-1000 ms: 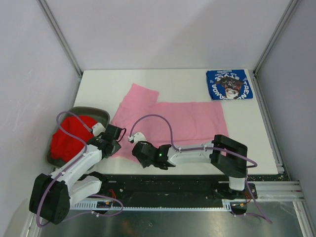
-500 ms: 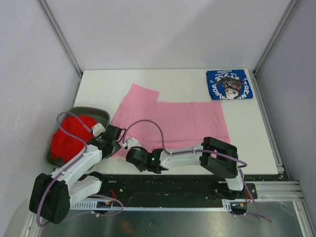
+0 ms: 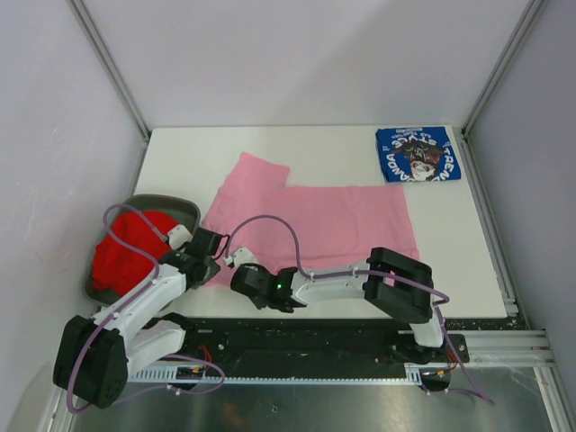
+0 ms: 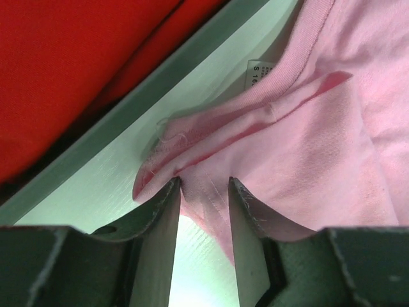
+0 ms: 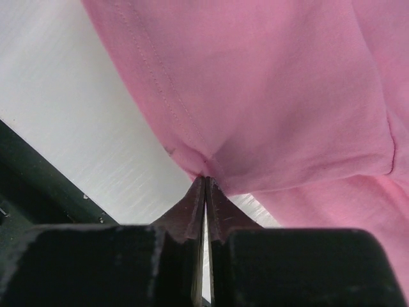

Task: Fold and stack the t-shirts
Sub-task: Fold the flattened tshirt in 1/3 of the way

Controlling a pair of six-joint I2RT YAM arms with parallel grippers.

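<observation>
right gripper (image 5: pixel 206 180): fingers pressed together, pinching near hem of pink t-shirt (image 5: pixel 268 83); cloth puckers at pinch point. left gripper (image 4: pixel 203 192): fingers spread, bunched pink edge lying between tips, not clamped; size label (image 4: pixel 259 71) just beyond. pink t-shirt spread flat on table (image 3: pixel 270 153), its near left corner between both grippers. red t-shirt (image 3: pixel 121 256) heaped in grey bin (image 3: pixel 183 207), left side. blue t-shirt (image 3: pixel 418 154) folded, print up, far right corner, well apart from pink.
</observation>
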